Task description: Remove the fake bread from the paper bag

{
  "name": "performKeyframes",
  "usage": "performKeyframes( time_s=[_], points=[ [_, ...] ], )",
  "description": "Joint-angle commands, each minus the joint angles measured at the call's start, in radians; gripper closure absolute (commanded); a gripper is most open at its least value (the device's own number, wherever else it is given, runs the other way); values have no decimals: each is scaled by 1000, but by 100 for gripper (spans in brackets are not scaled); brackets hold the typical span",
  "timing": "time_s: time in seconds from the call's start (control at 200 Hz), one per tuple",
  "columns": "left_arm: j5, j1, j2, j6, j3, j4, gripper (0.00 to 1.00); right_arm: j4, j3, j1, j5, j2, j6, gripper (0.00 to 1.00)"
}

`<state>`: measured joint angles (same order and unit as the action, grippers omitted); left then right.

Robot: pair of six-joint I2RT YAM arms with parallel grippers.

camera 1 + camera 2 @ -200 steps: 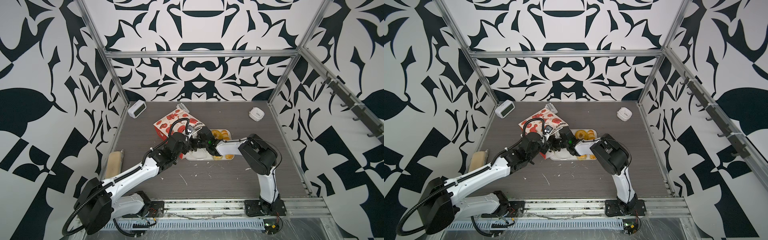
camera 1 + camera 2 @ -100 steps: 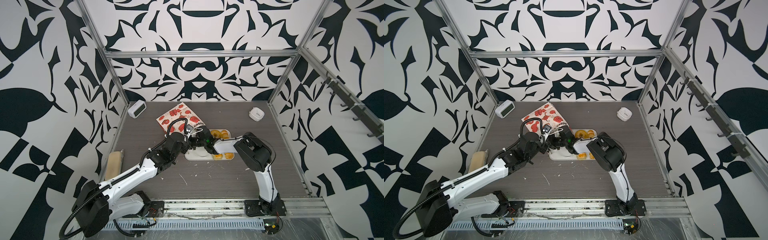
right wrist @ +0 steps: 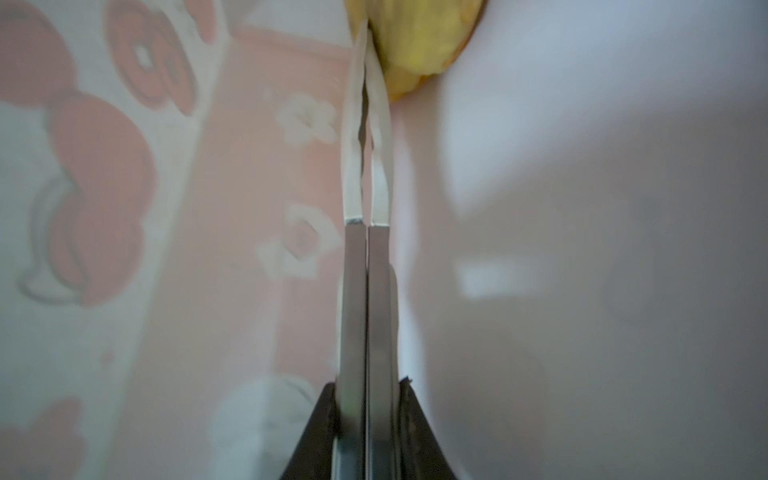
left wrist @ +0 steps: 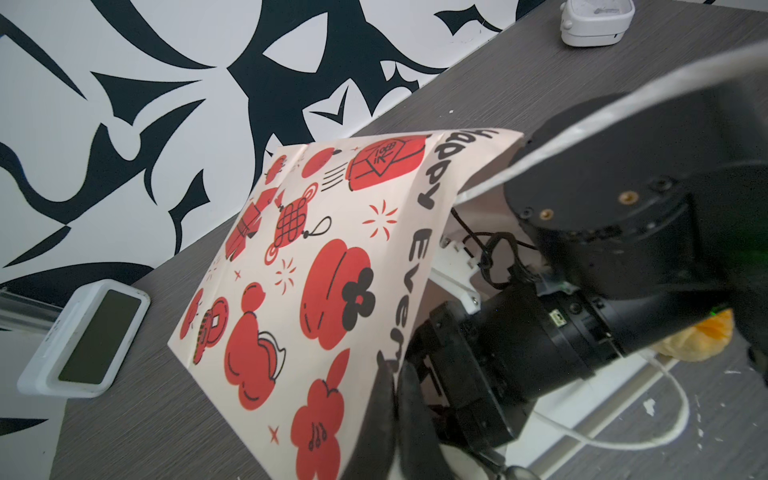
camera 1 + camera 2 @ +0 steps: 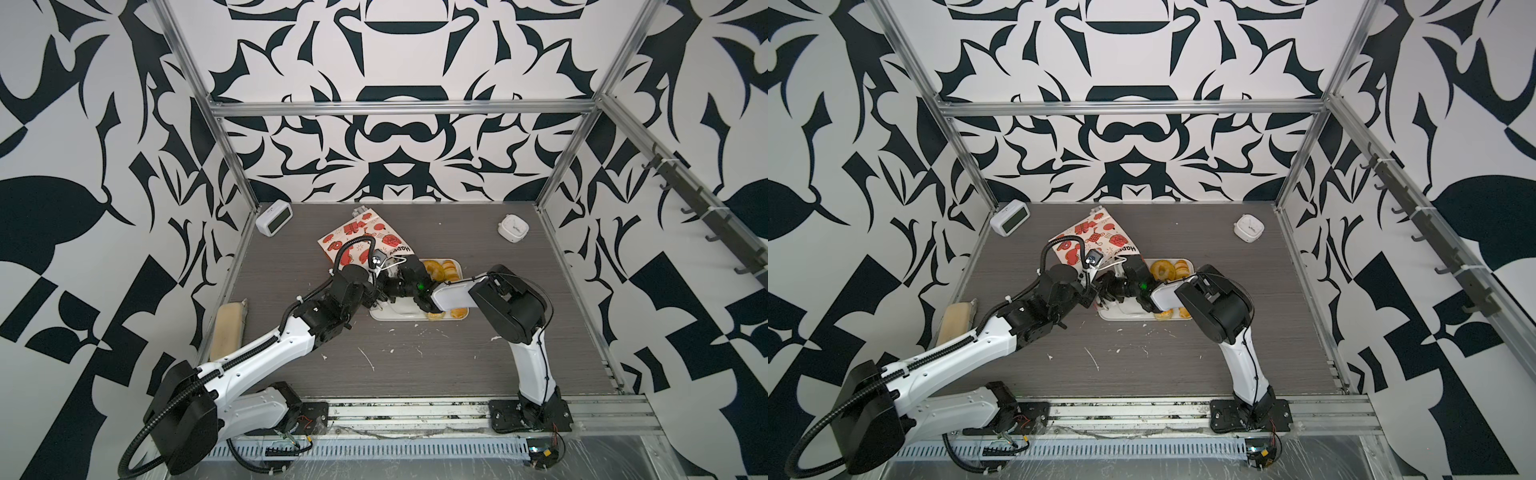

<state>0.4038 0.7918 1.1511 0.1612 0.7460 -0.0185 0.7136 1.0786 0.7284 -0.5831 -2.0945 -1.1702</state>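
Left arm stretched forward, left pincer [image 4: 395, 390] clamped on the mouth edge of the paper bag [image 5: 361, 239], which is tilted over the bench [image 5: 457, 365]. Right arm elbow-bent, reaching left into the bag. Right pincer [image 3: 365, 62] closed, tips at a bread piece [image 3: 419, 41]; contact too blurred to tell. More bread [image 5: 1180, 268] on tray [image 5: 1113, 316].

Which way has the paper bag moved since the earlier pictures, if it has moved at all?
Yes. In a top view, judged against the white tray, the paper bag has drawn its near end away, toward the back wall.
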Motion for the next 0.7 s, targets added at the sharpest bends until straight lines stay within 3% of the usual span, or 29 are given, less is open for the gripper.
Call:
performKeyframes(
  time_s=[0.0, 0.29, 0.655, 0.695],
  points=[
    [5, 3, -7, -6, -9, -12, 100, 101, -46, -11, 31, 113, -5, 100],
    [13, 3, 6, 7, -13, -8, 100, 148, -177, -12, 35, 197, -33, 100],
    [10, 3, 4, 12, -12, -3, 100, 147, -208, -15, 28, 213, -41, 100],
    [10, 3, 2, 14, -12, -1, 100, 145, -209, -18, 24, 214, -42, 94]
  ],
)
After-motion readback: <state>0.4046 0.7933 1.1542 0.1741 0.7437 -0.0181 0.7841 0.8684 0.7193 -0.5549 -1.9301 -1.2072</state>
